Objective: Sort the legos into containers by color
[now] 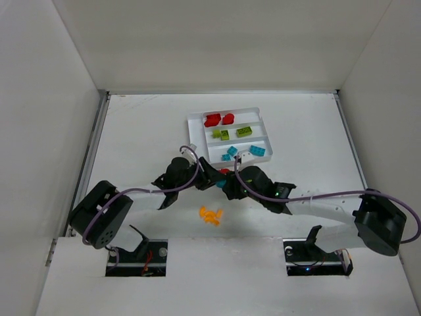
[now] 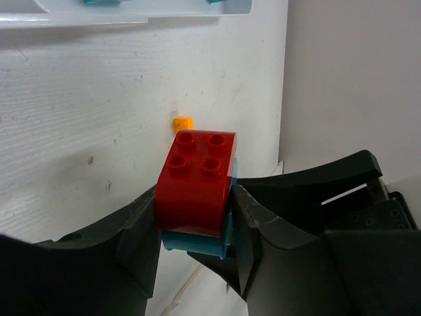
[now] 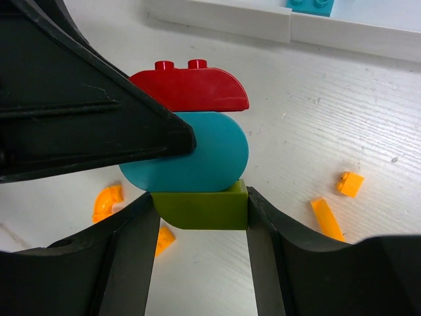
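A stack of three legos hangs between my two grippers: a red brick (image 3: 191,89) on top, a rounded teal one (image 3: 204,158) in the middle and a green one (image 3: 200,207) at the bottom. My right gripper (image 3: 200,196) is shut on the green brick. My left gripper (image 2: 194,197) is shut on the teal brick, with the red one on top of it. From above, the stack (image 1: 223,173) sits just in front of the white tray (image 1: 223,112). The tray's slots hold red (image 1: 212,120), green (image 1: 244,131) and teal (image 1: 260,151) bricks.
Several orange pieces (image 1: 210,214) lie loose on the table in front of the grippers: a curved one (image 3: 108,201), a bar (image 3: 327,217) and a small block (image 3: 350,183). The tray's near wall (image 3: 223,20) lies just past the stack. White walls enclose the table.
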You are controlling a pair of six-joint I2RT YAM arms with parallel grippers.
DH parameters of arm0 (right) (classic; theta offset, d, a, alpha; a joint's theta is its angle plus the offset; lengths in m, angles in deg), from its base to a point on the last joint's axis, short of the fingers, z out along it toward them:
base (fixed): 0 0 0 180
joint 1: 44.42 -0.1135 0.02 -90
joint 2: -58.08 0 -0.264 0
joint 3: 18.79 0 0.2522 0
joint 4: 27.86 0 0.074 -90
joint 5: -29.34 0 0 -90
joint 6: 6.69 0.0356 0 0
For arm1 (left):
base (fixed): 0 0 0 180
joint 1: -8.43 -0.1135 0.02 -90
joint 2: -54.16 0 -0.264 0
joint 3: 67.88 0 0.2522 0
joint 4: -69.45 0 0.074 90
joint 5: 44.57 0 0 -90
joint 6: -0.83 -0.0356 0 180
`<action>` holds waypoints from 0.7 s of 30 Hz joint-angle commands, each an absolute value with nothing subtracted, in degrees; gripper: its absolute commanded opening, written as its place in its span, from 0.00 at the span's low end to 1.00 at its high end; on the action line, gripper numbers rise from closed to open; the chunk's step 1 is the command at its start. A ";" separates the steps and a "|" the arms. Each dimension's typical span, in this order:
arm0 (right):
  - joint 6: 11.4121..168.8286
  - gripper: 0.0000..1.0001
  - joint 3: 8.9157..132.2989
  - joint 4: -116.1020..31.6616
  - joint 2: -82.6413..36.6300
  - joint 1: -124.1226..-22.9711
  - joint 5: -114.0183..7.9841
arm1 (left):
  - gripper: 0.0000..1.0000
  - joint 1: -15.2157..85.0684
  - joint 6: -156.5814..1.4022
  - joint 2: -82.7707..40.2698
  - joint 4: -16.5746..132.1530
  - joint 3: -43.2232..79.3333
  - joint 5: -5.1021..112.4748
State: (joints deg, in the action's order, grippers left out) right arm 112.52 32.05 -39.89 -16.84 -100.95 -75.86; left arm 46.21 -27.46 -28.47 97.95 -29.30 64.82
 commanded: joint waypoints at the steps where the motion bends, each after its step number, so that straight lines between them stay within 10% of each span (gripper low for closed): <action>1: 113.10 0.54 31.36 -34.16 -13.74 -100.89 -74.11 | 0.17 43.99 -27.38 -24.60 100.86 -31.00 63.80; 21: 112.57 0.54 34.25 -34.24 -11.17 -93.09 -72.78 | 0.15 33.78 -30.10 -15.02 96.56 -33.64 65.90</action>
State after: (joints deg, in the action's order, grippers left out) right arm 113.13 30.35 -35.76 -10.28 -97.00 -72.14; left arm 34.10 -28.11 -16.98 95.15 -33.12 65.30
